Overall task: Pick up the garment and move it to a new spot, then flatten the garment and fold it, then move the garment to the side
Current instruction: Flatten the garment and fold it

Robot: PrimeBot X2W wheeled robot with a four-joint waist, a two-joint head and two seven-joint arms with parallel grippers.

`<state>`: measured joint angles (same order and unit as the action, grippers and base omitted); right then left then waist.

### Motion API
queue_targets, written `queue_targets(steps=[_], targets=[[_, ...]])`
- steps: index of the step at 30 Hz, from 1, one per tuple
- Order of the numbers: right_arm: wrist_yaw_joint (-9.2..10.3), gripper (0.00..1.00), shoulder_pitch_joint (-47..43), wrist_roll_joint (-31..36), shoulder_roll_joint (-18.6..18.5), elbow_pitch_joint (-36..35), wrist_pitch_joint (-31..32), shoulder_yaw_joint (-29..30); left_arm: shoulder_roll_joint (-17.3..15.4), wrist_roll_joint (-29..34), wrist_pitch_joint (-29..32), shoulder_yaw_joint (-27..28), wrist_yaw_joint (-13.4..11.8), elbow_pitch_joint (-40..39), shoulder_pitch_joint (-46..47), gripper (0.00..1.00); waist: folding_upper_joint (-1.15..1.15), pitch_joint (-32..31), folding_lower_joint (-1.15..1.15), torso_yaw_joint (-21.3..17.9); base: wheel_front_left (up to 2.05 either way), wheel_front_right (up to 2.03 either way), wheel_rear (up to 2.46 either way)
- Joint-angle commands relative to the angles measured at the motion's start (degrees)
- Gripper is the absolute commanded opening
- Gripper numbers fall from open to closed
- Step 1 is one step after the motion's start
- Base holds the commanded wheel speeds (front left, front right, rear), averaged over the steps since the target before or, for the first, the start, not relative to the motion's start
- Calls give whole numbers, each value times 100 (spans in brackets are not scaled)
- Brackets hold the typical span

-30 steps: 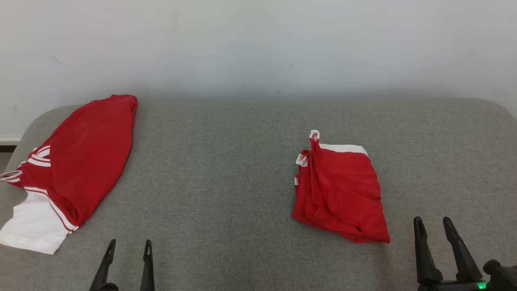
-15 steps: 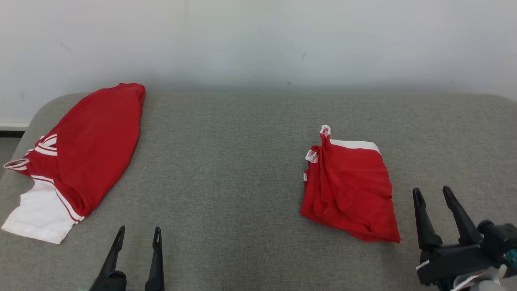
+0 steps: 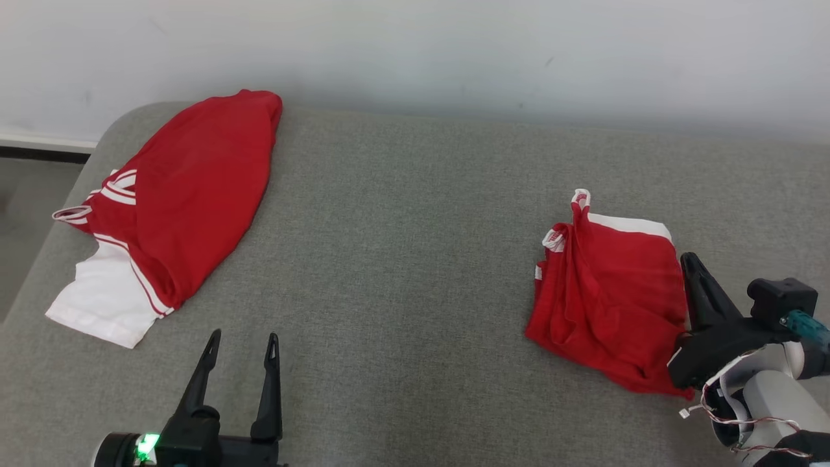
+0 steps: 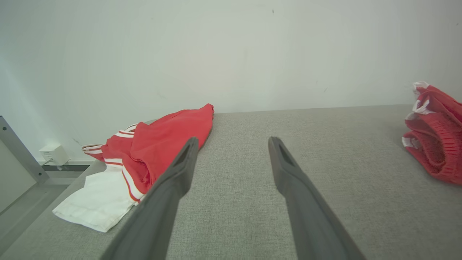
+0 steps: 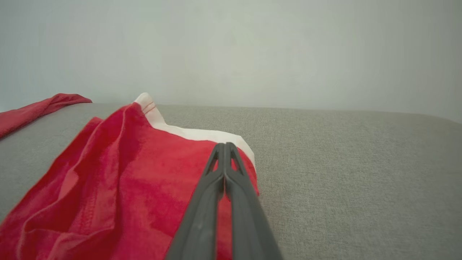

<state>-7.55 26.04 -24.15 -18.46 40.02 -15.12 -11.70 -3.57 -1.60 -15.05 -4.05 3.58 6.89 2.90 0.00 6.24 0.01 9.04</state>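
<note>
A small folded red garment [image 3: 603, 305] with a white band lies on the right of the grey padded surface [image 3: 402, 259]; it shows too in the right wrist view [image 5: 108, 180] and at the far right of the left wrist view [image 4: 433, 144]. My right gripper [image 3: 688, 258] is shut, its fingers pressed together over the garment's right edge near the white band. In the right wrist view no cloth shows between the tips of that gripper [image 5: 224, 144]. My left gripper [image 3: 243, 336] stands open and empty at the lower left, over bare surface [image 4: 232, 141].
A larger red and white garment [image 3: 188, 188] lies spread at the surface's left end, near its rounded corner. A pale wall rises right behind the surface. Floor [image 3: 26, 214] drops off past the left edge, with a small white box [image 4: 54, 153] at the wall's foot.
The head camera has turned, shifting the whole picture. My right gripper has gone from open to shut and come forward to the small garment's right edge. The left gripper stays open.
</note>
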Motion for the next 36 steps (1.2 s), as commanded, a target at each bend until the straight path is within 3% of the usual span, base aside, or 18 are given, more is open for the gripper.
queue_targets(steps=[1,12,24,36], targets=[[11,0,58,-4,-34,41,-3,-9,22,-6,-19,-16,12,17,81,100,0,134,-1,141,0,0,0],[11,0,557,68,173,1026,-3,-100,37,-31,-19,-103,25,55,282,100,0,361,-1,420,0,0,0],[11,0,594,286,820,552,-3,28,51,-42,-19,-163,0,45,329,100,0,428,-1,597,0,0,0],[11,0,381,436,1391,184,-3,-232,62,-103,-19,-207,-19,102,319,100,0,374,-1,660,0,0,0]])
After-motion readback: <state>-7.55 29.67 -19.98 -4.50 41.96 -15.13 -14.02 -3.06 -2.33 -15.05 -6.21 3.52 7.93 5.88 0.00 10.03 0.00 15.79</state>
